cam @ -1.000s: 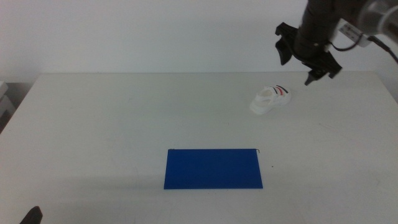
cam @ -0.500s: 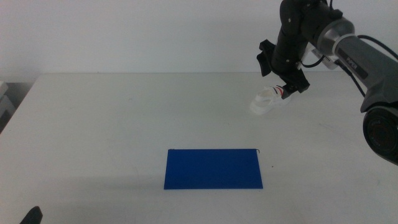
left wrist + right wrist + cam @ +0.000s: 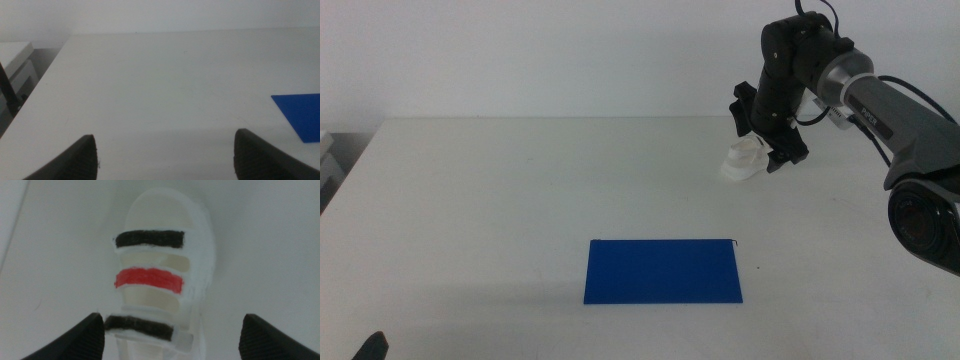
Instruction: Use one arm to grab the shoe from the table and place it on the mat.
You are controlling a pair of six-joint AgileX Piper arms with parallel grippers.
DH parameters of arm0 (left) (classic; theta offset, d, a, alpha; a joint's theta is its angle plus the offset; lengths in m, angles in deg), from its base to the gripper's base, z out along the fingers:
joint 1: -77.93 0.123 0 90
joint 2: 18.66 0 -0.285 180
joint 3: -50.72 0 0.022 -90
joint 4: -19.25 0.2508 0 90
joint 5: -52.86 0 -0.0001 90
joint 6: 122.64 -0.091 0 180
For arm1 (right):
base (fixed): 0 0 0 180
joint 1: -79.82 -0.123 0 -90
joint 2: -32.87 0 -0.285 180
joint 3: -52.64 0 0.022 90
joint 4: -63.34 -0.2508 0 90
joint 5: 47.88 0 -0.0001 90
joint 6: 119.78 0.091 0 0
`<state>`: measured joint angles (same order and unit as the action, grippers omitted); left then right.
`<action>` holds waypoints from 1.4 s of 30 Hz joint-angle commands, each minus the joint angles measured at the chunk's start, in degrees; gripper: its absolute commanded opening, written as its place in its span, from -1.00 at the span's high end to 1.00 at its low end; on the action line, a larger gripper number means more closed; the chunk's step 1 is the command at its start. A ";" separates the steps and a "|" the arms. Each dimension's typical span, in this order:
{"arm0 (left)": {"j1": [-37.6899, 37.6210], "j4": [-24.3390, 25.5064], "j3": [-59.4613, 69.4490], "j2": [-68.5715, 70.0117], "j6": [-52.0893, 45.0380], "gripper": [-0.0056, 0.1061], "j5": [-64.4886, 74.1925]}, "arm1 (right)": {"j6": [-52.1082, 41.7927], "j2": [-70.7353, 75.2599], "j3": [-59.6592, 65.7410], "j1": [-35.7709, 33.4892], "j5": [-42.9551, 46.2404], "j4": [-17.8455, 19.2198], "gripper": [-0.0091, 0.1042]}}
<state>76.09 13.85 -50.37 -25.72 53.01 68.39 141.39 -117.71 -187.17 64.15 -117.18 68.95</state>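
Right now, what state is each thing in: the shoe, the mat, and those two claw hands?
shoe: lying on the table, not gripped, straps up, off the mat.
mat: flat on the table, nothing on it.
right gripper: low over the shoe, jaws open on either side of it.
left gripper: waiting near the table's front left edge, jaws open, holding nothing.

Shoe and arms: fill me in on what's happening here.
The right gripper has come down over the shoe at the far right of the table, jaws open on either side of it, not yet closed. The shoe sits on the table, well away from the mat nearer the front. The left gripper waits open, low over the table's near left, holding nothing.
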 commanded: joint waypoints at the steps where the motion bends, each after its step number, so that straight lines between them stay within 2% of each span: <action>1: -0.24 -0.45 0.40 0.76 0.26 -0.78 -4.58 | 0.26 2.71 -1.18 0.70 -1.32 1.49 -0.38; 10: -0.24 -0.45 0.40 0.76 0.26 -0.78 -4.58 | -1.22 2.22 -1.18 0.75 -1.22 1.55 -0.04; 13: -0.24 -0.45 0.40 0.76 0.26 -0.78 -4.58 | -1.87 2.62 -1.18 0.75 -1.45 2.19 -0.03; 16: -0.24 -0.45 0.40 0.76 0.26 -0.78 -4.58 | -0.78 3.64 -1.69 0.64 -3.19 5.01 -0.10; 18: -0.24 -0.45 0.40 0.76 0.26 -0.78 -4.58 | -0.47 3.84 -3.01 0.64 -4.53 6.50 -0.22; 25: -0.24 -0.45 0.40 0.76 0.26 -0.78 -4.58 | -1.20 3.91 -7.01 0.64 -4.47 6.04 -0.77; 42: -0.24 -0.45 0.40 0.76 0.26 -0.78 -4.58 | 2.30 0.69 -7.06 1.27 -2.01 6.10 -0.78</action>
<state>76.09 13.85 -50.37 -25.72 53.01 68.39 143.56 -121.15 -192.39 64.90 -118.63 73.19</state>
